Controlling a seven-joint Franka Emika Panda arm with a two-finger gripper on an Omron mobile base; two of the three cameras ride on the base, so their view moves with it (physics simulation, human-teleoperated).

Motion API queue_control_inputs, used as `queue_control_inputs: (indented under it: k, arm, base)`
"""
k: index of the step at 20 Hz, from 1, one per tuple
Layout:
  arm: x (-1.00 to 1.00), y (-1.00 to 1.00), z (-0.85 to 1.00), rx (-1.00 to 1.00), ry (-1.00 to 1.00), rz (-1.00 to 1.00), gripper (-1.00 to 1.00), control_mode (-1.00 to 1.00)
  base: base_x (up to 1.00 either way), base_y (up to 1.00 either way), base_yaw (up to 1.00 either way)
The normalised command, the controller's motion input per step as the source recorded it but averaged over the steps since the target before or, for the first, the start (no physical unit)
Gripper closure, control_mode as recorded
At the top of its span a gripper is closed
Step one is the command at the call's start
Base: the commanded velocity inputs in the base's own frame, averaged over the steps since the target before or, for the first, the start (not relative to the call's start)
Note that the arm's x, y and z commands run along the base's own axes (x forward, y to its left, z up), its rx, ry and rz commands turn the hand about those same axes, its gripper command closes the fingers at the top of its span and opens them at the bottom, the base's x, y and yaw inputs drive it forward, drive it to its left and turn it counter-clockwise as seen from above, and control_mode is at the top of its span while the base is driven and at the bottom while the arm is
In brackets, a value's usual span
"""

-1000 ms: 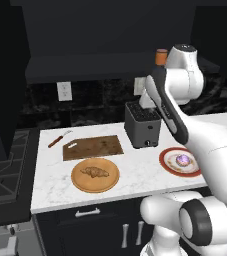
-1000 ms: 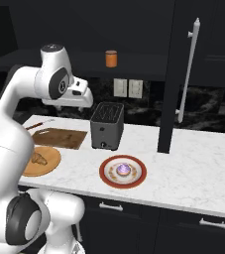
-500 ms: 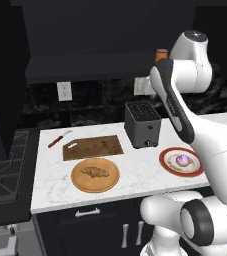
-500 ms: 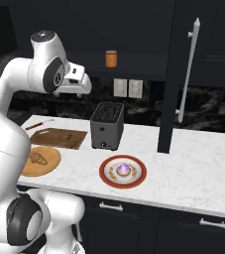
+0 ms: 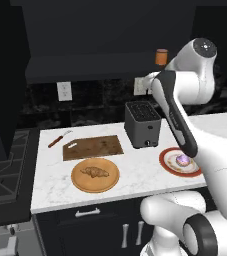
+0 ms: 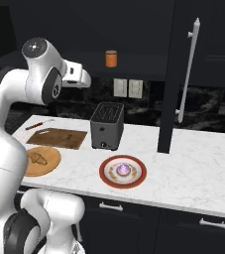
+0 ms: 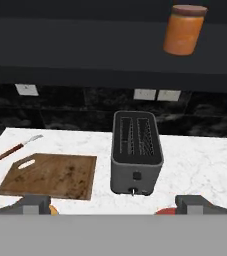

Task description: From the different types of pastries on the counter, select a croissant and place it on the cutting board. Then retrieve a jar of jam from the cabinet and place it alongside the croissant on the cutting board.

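- While the gripper (image 7: pixel 113 202) hangs high above the counter (image 5: pixel 135 175) with jaws apart and empty, the croissant (image 5: pixel 95 172) lies on the round wooden plate (image 5: pixel 95 186).
- Cutting board (image 5: pixel 92 148): bare, just behind that plate.
- Jar of jam (image 6: pixel 111 58): upright on the cabinet (image 6: pixel 134 62) shelf.

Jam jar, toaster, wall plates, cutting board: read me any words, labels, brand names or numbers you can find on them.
No readable text anywhere.
Jar of jam: plain orange side, no label.
Toaster: one small mark on its front, too small to read as a sign.
Wall plates: blank white.
Cutting board: wood grain and stains, no lettering.
Plate under the round pastry: red rim, no writing.
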Motion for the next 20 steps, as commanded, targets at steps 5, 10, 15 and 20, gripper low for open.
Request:
queue_control_inputs:
  k: [5, 10, 15, 20]
  arm:
    - [0.70, -0.02, 1.00, 0.04, 0.01, -0.01, -1.00, -1.00]
    - [0.18, -0.04, 0.25, 0.00, 0.10, 0.00, -1.00, -1.00]
    - [0.86, -0.69, 0.26, -0.03, 0.08, -0.08, -1.00, -1.00]
    - [0.24, -0.41, 0.07, 0.00, -0.03, -0.01, -1.00, -1.00]
  base:
    - [0.00, 0.00, 0.00]
    - [0.00, 0.00, 0.00]
    - [0.00, 0.00, 0.00]
    - [0.00, 0.00, 0.00]
